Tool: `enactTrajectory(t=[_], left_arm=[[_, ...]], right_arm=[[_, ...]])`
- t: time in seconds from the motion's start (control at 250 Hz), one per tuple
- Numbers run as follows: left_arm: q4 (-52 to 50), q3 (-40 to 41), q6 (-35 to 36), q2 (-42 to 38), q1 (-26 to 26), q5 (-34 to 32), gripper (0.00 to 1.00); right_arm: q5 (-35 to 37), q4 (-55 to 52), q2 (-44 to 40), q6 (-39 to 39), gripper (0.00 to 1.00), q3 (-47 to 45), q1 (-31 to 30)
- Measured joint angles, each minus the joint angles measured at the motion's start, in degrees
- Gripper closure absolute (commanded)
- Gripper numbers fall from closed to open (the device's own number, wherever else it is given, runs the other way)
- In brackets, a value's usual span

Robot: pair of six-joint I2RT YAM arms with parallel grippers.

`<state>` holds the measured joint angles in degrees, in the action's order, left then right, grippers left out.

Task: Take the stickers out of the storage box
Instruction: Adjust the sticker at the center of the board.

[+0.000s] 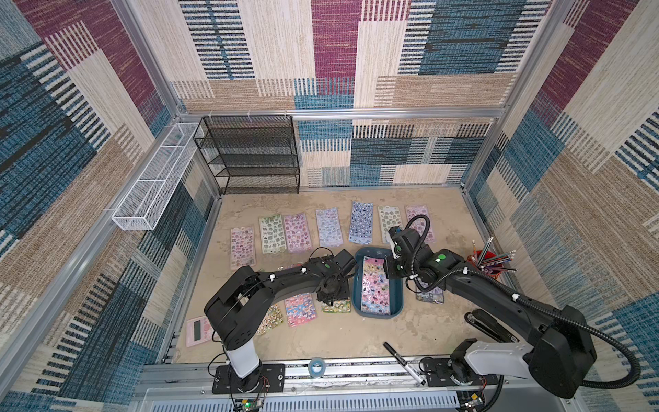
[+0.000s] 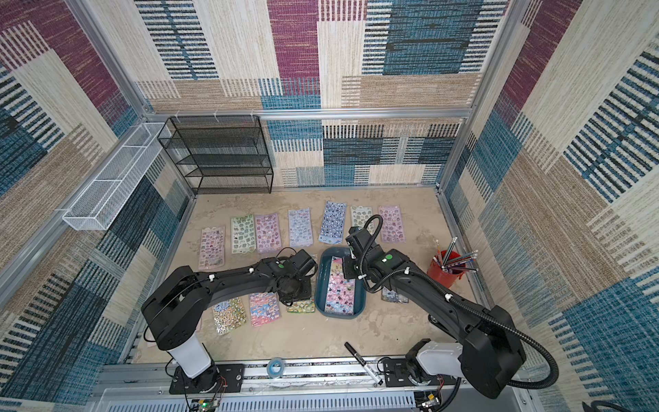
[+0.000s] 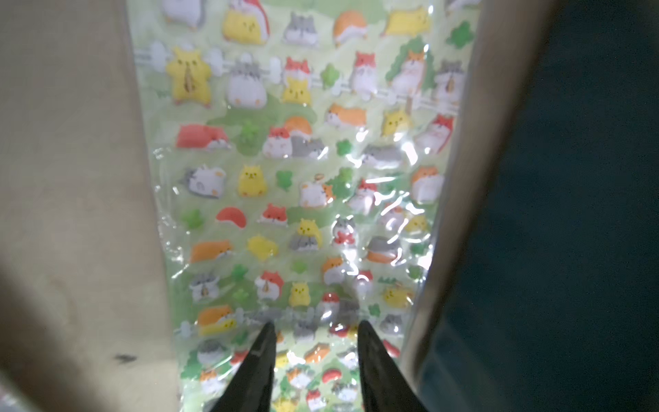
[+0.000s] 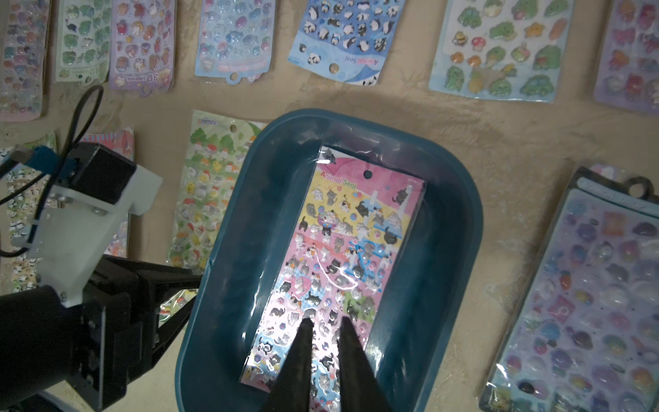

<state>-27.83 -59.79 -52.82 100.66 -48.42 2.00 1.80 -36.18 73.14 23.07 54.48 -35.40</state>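
My right end effector (image 4: 325, 321) hangs above the storage box (image 4: 249, 221). Its 2 fingers stand a narrow gap apart over the far end of the only stickers (image 4: 342, 249) in it, 1 pink, yellow and blue sheet of cats lying flat on the box floor. The tips do not touch that sheet. My left end effector (image 3: 315, 324) is low over the bench (image 3: 71, 178), just beside the box's left wall. Its fingers are apart with nothing between them, above a green hamster sheet (image 3: 303, 178) that lies flat along that wall. In both top views the box sits mid-bench between my 2 arms. Beyond it a far row (image 1: 328, 226) of 7 sheets lies on the bench, and a lilac sheet (image 4: 588, 303) in a dark frame lies to the box's right. A red cup of pencils (image 1: 486, 265) stands near the right wall, and a black marker (image 1: 403, 362) and a tape roll (image 1: 316, 366) lie at the front edge.
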Motion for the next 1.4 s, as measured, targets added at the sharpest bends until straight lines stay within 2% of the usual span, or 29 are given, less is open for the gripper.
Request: enactTrajectory(t=[0.284,0.448,0.552,0.596,0.708,0.808,1.044,1.4], left_arm=[[0.11,-2.93,-0.55,-0.96,-0.07,2.67,0.60],[-3.48,-3.13,0.11,-4.63,-0.07,0.24,0.59],[-5.66,-4.63,0.59,-4.24,0.04,-1.90,0.60],[-6.45,-5.81,0.94,-3.17,0.04,-2.34,0.66],[-6.95,-8.98,2.21,1.11,0.22,-3.10,0.89],[-6.93,-10.64,2.67,4.52,0.57,-3.08,1.00],[-4.44,-9.60,2.86,7.02,2.34,-1.36,1.00],[3.06,-0.26,1.77,1.18,4.81,-0.11,1.00]], right_arm=[[0.28,-0.17,0.57,-0.02,0.82,0.00,0.00],[0.11,-0.09,2.56,-0.22,0.83,-0.26,0.00],[-0.37,-0.17,3.65,-0.22,0.83,-0.59,0.00],[-0.68,-0.15,3.93,-0.22,0.83,-0.48,0.00],[-0.76,-0.11,4.09,-0.22,0.83,0.00,0.00],[-0.74,-0.11,4.22,-0.22,0.83,0.55,0.00],[-0.68,-0.15,4.31,-0.22,0.83,0.61,0.00],[-0.07,-0.11,6.25,-0.22,0.84,0.74,0.02]])
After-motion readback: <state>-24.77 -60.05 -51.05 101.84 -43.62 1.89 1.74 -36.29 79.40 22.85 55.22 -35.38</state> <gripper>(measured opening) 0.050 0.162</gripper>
